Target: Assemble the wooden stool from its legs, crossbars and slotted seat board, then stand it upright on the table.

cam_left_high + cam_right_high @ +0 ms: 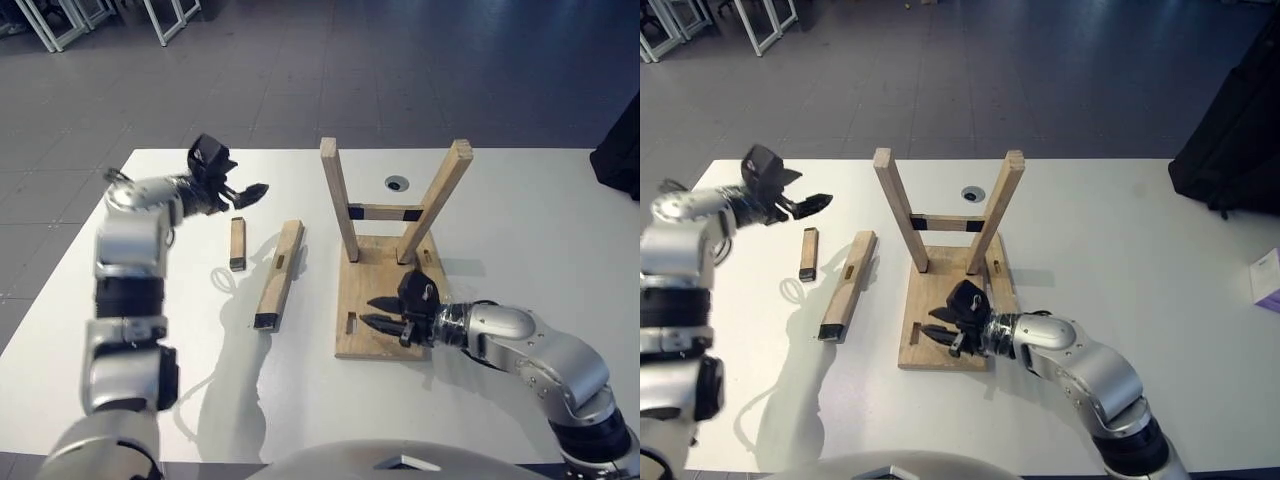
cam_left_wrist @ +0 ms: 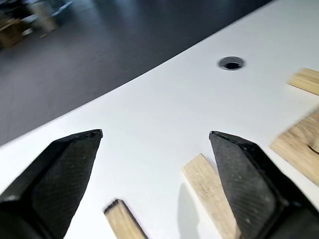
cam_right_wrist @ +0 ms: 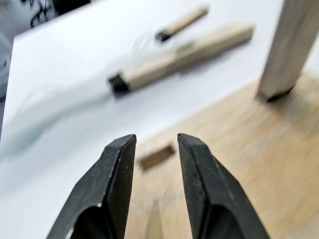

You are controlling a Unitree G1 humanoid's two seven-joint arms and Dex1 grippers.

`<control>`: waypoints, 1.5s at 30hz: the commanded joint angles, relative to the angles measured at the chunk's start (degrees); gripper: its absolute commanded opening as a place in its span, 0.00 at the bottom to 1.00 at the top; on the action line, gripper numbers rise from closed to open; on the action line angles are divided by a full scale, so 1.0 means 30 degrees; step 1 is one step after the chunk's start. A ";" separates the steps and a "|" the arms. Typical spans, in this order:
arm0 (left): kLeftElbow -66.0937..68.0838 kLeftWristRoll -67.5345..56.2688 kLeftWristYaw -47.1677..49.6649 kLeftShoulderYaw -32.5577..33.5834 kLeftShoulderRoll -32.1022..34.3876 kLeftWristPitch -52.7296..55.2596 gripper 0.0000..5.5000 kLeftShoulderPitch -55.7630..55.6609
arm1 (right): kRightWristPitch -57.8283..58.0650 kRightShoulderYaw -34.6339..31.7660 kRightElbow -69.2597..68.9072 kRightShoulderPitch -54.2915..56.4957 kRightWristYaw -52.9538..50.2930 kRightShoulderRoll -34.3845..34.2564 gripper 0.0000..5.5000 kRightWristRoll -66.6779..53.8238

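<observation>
The left gripper hangs wide open near the loose crossbar, while the right gripper, narrowly parted and empty, hovers over the seat board.

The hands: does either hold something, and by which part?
Nothing is held: the left hand is open above the table, the right hand open over the seat board.

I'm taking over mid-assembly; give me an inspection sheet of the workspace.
Surface: white table, one grommet hole.
Job's things: seat board flat, two legs upright in it joined by a crossbar; loose leg and short crossbar lying to its left.
Clutter: small box at far right.
Claws: left claw open above the table; right claw open over the seat board, both empty.
Cables: black cable looped at the left arm's wrist.
Surroundings: grey floor, white frames, dark bulk right.
</observation>
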State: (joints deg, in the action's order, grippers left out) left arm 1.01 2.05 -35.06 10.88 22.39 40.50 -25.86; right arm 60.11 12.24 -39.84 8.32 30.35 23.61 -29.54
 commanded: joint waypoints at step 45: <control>-0.7394 -0.0881 1.0337 -0.0673 -0.4960 -1.1278 0.24 0.8035 | 0.4077 -0.5691 0.4349 0.8557 -0.5204 -0.5403 0.51 -0.4411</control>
State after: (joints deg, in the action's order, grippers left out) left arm -6.23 -1.36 -1.38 12.90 4.89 6.96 3.32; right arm 71.07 2.57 -31.39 26.52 16.79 12.32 -38.35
